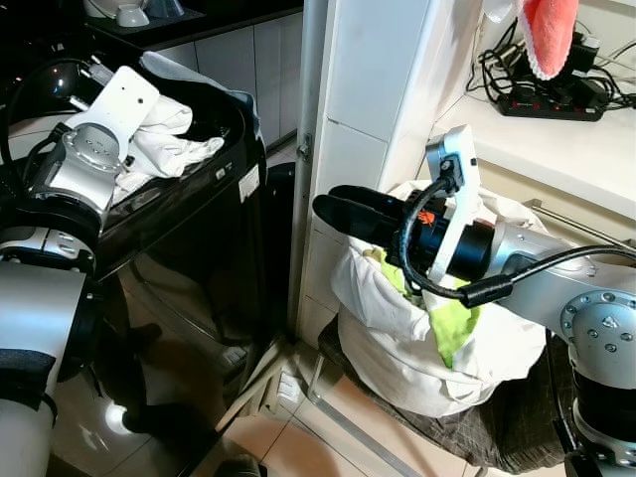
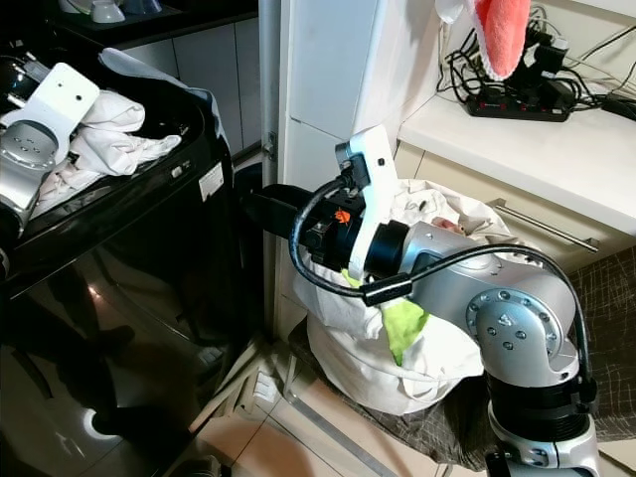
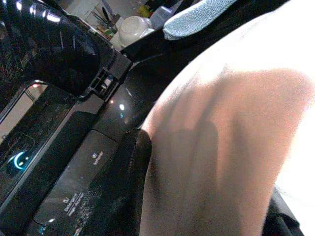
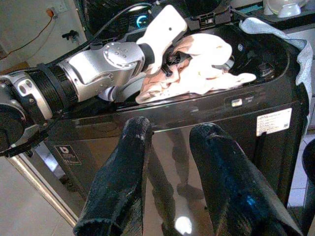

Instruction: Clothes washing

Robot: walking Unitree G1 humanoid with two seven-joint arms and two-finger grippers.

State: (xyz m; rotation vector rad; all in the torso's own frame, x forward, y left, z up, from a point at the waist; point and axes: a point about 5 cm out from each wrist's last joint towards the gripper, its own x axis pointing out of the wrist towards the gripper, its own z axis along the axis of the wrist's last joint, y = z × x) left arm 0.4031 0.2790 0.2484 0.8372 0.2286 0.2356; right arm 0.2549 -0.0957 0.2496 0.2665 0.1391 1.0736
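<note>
Left eye: your left tool [image 1: 149, 139] sits buried in the white clothes [image 1: 174, 139] atop the washer [image 1: 189, 229] — its grip can't be read. Right wrist: your right tool [image 4: 167, 167], fingers spread and empty, points at the washer front; laundry bag [image 1: 397, 338] lies under it — nearer arm.

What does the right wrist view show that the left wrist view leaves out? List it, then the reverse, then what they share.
Right wrist view alone: the right tool with its two black fingers apart and nothing between them, the left arm reaching into the machine's open top, and the label on the machine's front.

Left wrist view alone: the detergent and softener compartments.

Both: the black washing machine, a pale blue cloth on its rim and the white garment at the left tool, very close and blurred in the left wrist view.
</note>
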